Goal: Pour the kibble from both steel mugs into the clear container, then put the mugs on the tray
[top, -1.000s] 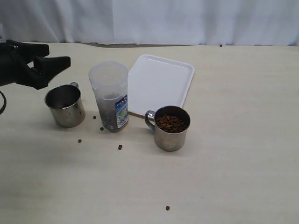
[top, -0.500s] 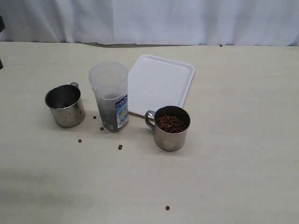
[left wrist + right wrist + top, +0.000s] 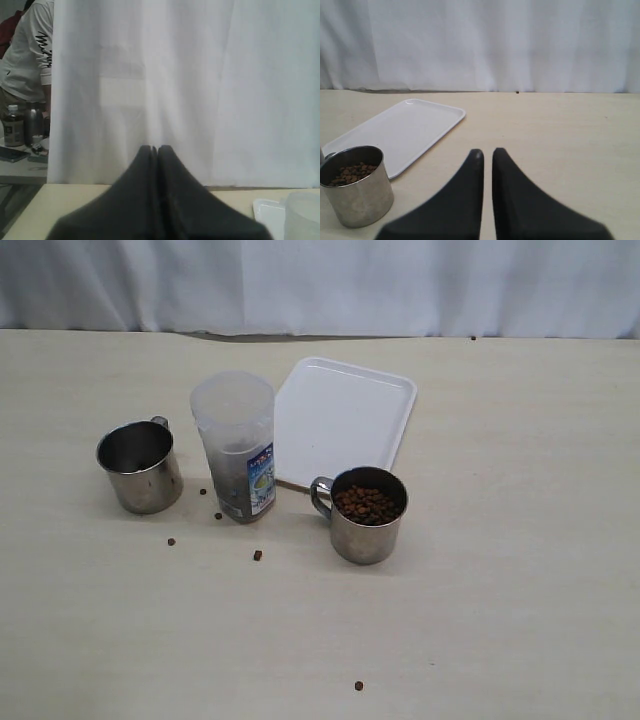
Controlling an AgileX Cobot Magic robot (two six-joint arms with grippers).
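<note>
Kibble (image 3: 366, 504) filled one steel mug, the full mug (image 3: 366, 515), which stood on the table (image 3: 500, 590) at about four o'clock from the clear container (image 3: 234, 445) in the exterior view. The empty mug (image 3: 139, 466) stood at nine o'clock from the container, close beside it but apart. The container was upright, with a dark layer of pellets in its lower part. The tray (image 3: 340, 420) lay bare at about one o'clock from the container, and neither mug was on it. A few stray pellets (image 3: 257, 555) lay scattered on the table near six o'clock from the container.

Neither arm showed in the exterior view. The left gripper (image 3: 155, 148) was clenched on nothing, its jaws pressed together and aimed at the curtain (image 3: 200, 75). The right gripper (image 3: 487, 151) was likewise closed and empty, with only a thin slit between its fingers, and its camera saw the full mug and tray ahead and to one side.

By the look of it, one pour was done and the second was not yet begun. The next move would call for the right gripper to open, reach the full mug, whose handle faced the container at roughly ten o'clock, take a firm hold and tip it over the container's wide mouth. Spilling looked to be the main risk.
</note>
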